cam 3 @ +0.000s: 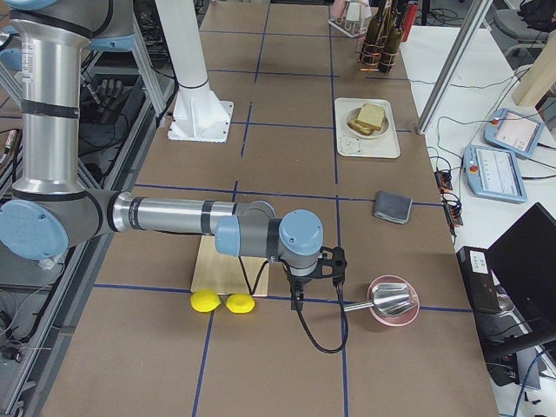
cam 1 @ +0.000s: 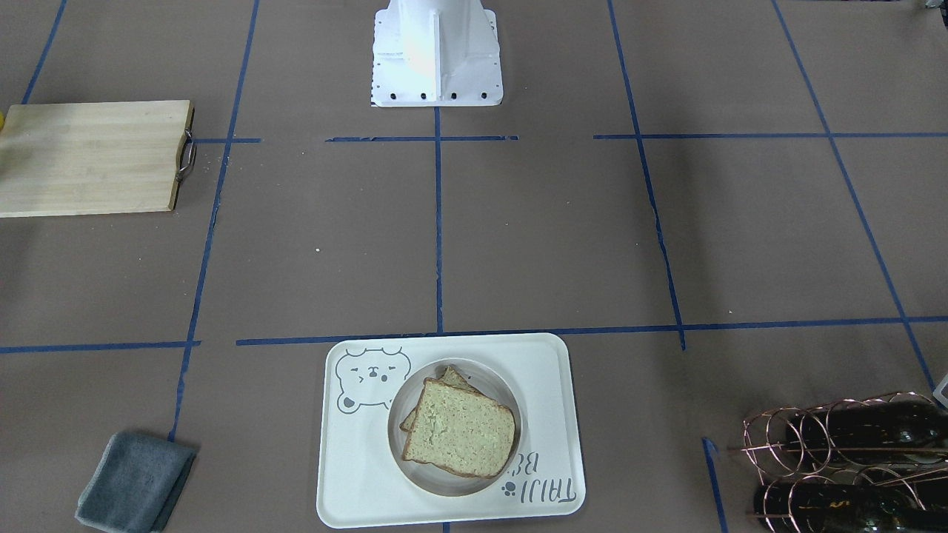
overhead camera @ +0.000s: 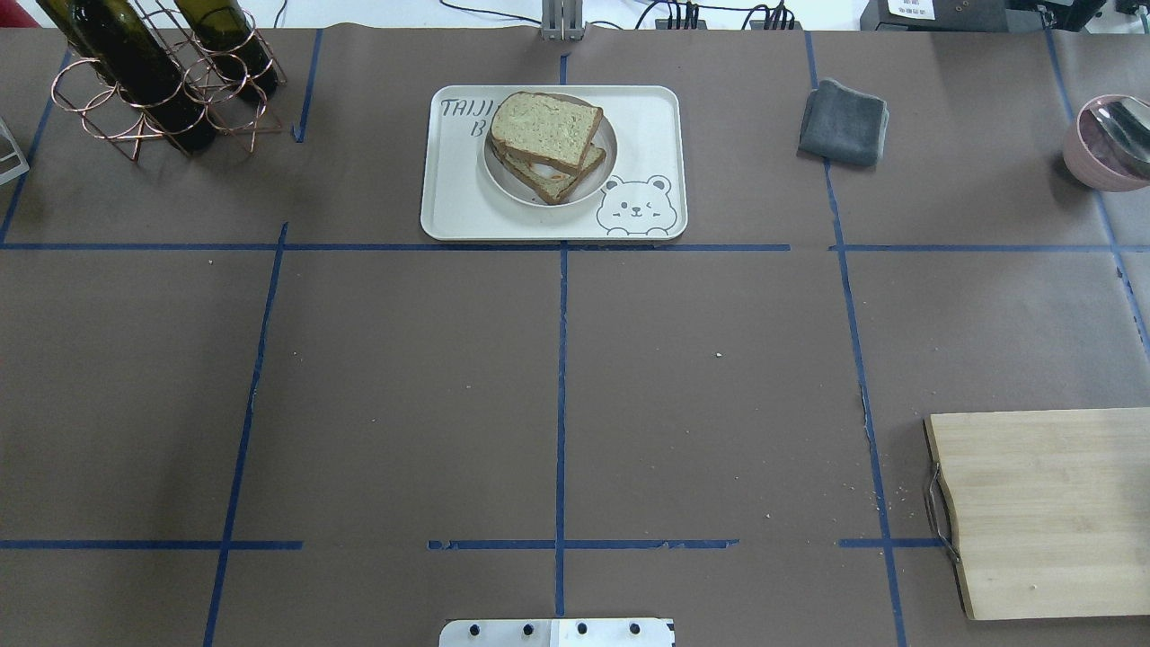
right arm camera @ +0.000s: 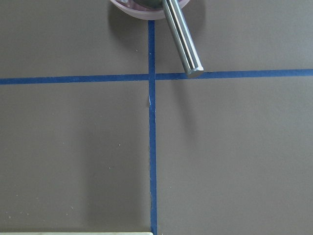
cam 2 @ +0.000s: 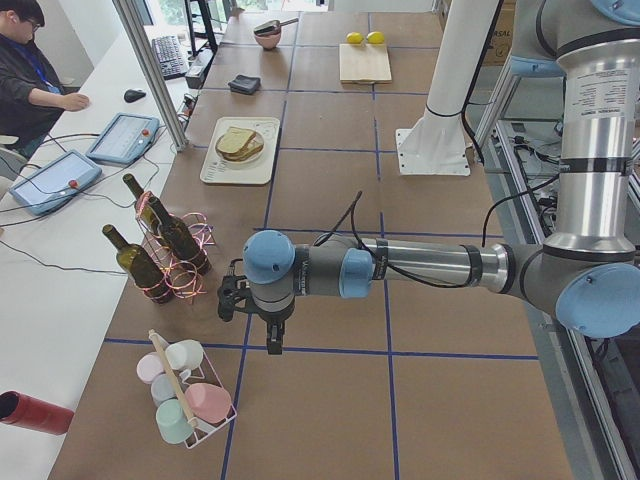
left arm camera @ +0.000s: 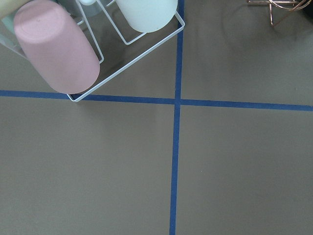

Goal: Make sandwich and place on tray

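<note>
The sandwich (overhead camera: 546, 144) is two tan bread slices stacked askew, with a bit of orange and white egg showing between them. It lies on a small round white plate (overhead camera: 608, 153) that stands on the cream bear tray (overhead camera: 647, 117) at the far middle of the table. It also shows in the front view (cam 1: 459, 429) on the tray (cam 1: 548, 385). My left gripper (cam 2: 230, 300) hangs over bare table near the cup rack, far from the tray. My right gripper (cam 3: 337, 262) hangs beside the pink bowl. Both are open.
A wooden cutting board (overhead camera: 1051, 512) lies at the near right, with two lemons (cam 3: 217, 301) beside it. A grey cloth (overhead camera: 844, 121), a pink bowl with a metal ladle (overhead camera: 1105, 144), a copper wine rack (overhead camera: 162, 72) and a cup rack (left arm camera: 56, 46) stand around the edges.
</note>
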Available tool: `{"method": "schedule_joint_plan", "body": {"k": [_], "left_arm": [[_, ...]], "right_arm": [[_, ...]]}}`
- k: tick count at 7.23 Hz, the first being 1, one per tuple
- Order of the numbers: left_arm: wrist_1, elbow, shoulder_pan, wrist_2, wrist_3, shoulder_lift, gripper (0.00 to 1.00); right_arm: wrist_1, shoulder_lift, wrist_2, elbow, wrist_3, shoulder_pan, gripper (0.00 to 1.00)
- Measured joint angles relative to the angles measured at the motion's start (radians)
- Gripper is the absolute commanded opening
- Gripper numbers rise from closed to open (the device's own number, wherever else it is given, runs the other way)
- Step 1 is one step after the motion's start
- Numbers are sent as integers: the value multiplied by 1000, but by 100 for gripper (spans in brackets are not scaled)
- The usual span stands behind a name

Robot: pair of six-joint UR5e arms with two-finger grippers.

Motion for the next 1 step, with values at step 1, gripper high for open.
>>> {"method": "schedule_joint_plan", "body": {"k": [1], "left_arm": [[0, -1, 0, 0, 0, 0, 100]], "right_arm": [[0, 0, 0, 1, 0, 0, 100]]}}
